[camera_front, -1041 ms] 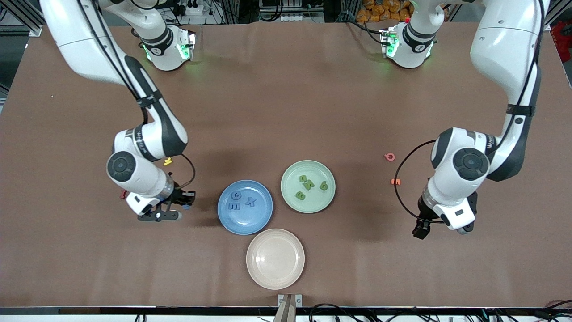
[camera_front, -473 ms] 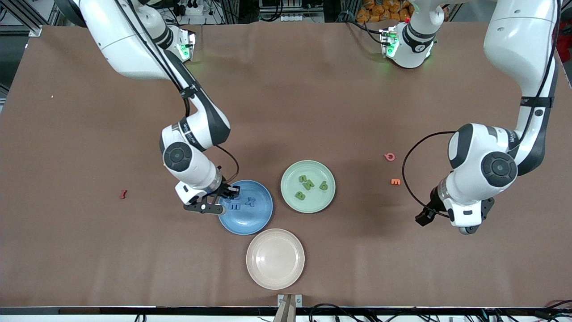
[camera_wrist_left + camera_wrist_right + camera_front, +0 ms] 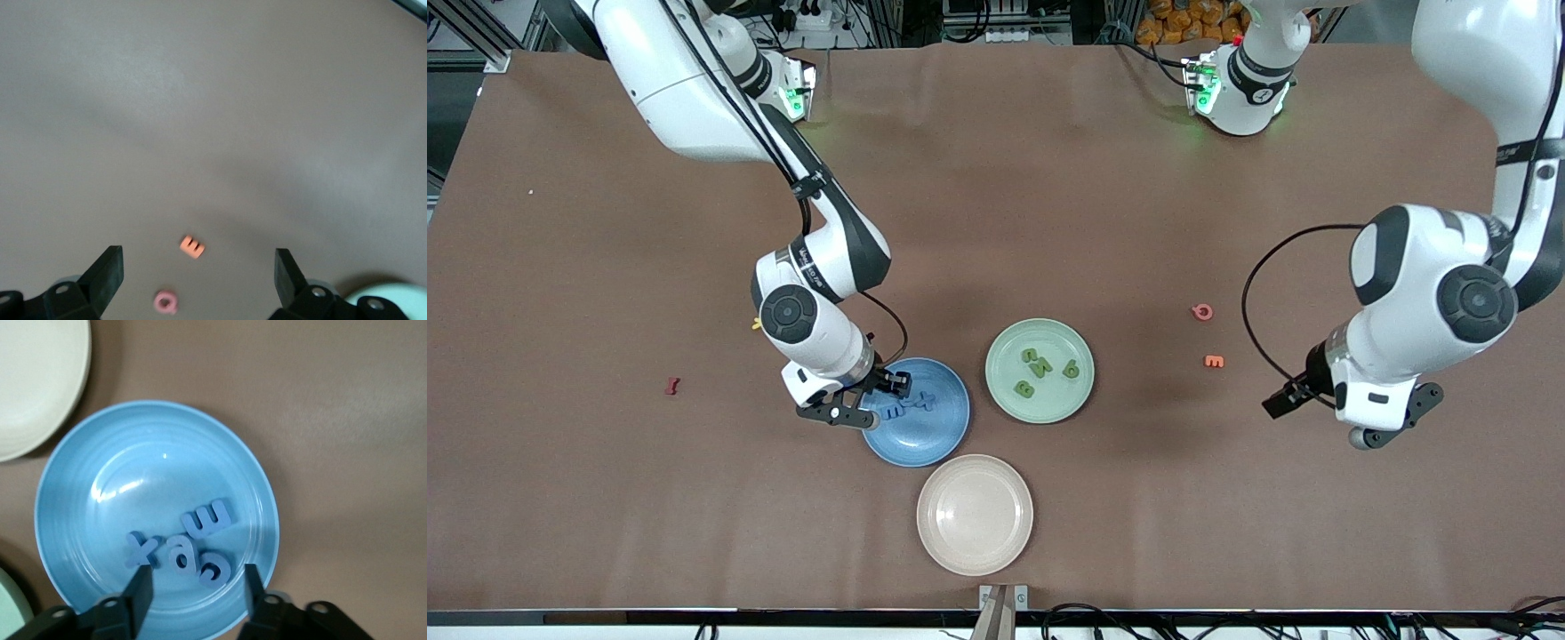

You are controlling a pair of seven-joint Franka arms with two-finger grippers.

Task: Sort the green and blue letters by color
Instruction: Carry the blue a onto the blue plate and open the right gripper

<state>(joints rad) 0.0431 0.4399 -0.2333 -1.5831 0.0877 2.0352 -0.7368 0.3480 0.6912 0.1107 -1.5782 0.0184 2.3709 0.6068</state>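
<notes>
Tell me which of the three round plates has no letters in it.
The beige round plate, the one nearest the front camera. The blue round plate holds blue letters and the green round plate holds green letters.

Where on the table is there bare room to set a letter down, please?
The beige plate holds nothing. Bare cloth lies between the green plate and the orange letter. It is crowded at the blue plate: four blue letters cluster under the open right gripper.
</notes>
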